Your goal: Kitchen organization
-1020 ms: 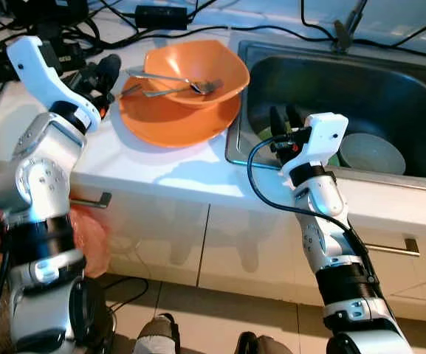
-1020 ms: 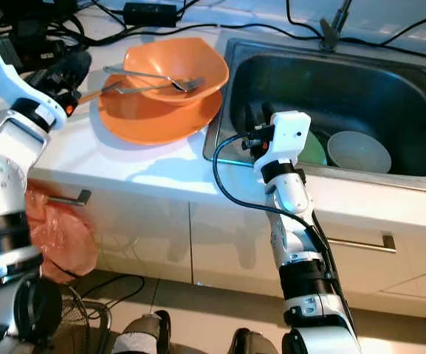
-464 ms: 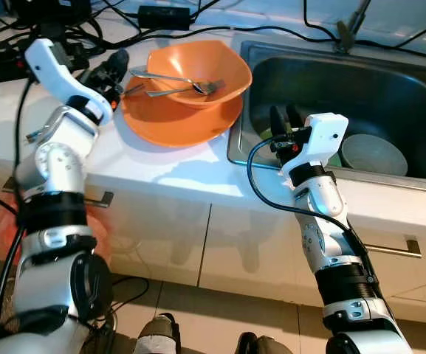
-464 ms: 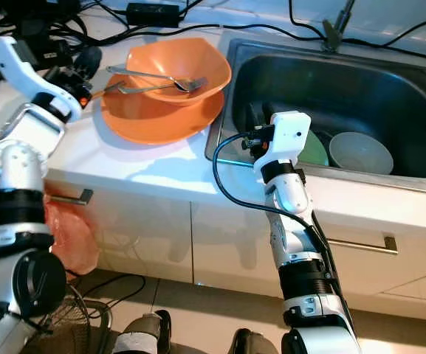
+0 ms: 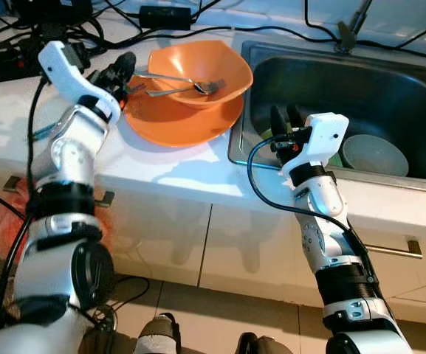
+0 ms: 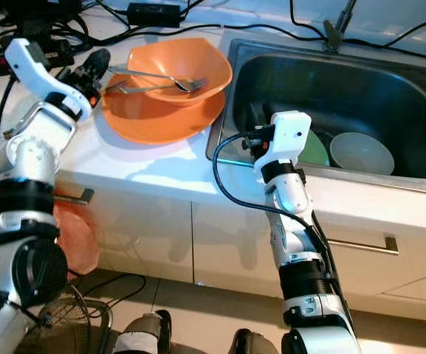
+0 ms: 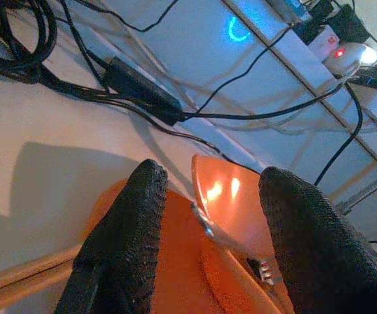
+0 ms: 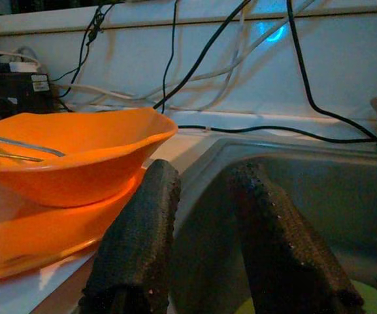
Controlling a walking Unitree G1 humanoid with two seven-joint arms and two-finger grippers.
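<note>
An orange bowl (image 5: 198, 63) stands in an orange plate (image 5: 176, 125) on the white counter, left of the sink. Two metal utensils (image 5: 179, 80) lie across the bowl, handles pointing left. My left gripper (image 5: 124, 68) hovers at the plate's left rim by those handles, open; in the left wrist view (image 7: 215, 180) the bowl and a utensil show between its fingers, nothing held. Wooden chopsticks (image 7: 25, 278) lie beside the plate. My right gripper (image 5: 285, 118) is open over the sink's front left corner, nothing between its fingers (image 8: 136, 242).
The steel sink (image 5: 390, 81) holds a green plate (image 6: 314, 151) and a pale bowl (image 5: 375, 153). Black cables and a power adapter (image 5: 161, 15) run along the counter's back. Cabinet handles (image 5: 393, 249) stick out below the counter edge. An orange bag (image 6: 76, 240) hangs low on the left.
My left arm has swung right, bringing its gripper from beside the plate up to the plate's left rim near the utensil handles. The right arm has stayed put.
</note>
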